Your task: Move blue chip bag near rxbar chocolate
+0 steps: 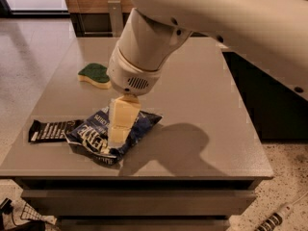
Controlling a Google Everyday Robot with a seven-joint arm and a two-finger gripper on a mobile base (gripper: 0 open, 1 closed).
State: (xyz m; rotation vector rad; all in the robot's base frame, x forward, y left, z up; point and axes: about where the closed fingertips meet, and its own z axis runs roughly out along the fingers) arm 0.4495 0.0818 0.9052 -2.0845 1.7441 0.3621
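Observation:
The blue chip bag (94, 136), crinkled navy foil with white lettering, lies on the grey table (202, 95) near its front left. My gripper (119, 131) comes straight down from the white arm and is open above the bag, clear of the table top. The rxbar chocolate (52, 130), a flat black wrapper with white text, lies just left of the bag. The bag's left edge reaches the bar's right end.
A green-and-yellow sponge (95, 75) lies behind the bag at the table's left. The table's front edge is close below the bag. A dark cabinet stands to the right of the table. A cable lies on the floor at the lower right.

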